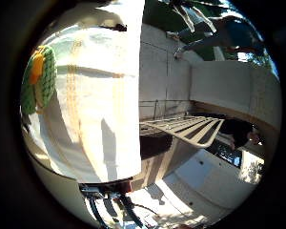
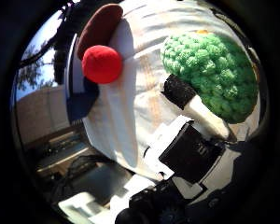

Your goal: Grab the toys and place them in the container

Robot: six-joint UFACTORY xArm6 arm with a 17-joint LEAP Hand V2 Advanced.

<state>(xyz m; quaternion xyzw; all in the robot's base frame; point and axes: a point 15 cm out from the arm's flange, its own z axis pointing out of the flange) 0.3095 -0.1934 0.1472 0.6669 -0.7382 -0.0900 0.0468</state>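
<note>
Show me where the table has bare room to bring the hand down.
Bare white cloth runs between the red fuzzy ball and the green crocheted toy. It is crowded at the green toy, where the hand's black-tipped finger reaches.

Outdoors, strong sun; pale concrete wall (image 1: 219, 86), metal rack (image 1: 186, 128), trees (image 2: 30, 70) against sky.

white tablecloth (image 1: 93, 109), metal rack (image 1: 190, 126), wall (image 1: 229, 86)

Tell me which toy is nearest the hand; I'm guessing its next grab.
The green toy: a fingertip of the hand reaches it, while the red ball lies farther off.
</note>
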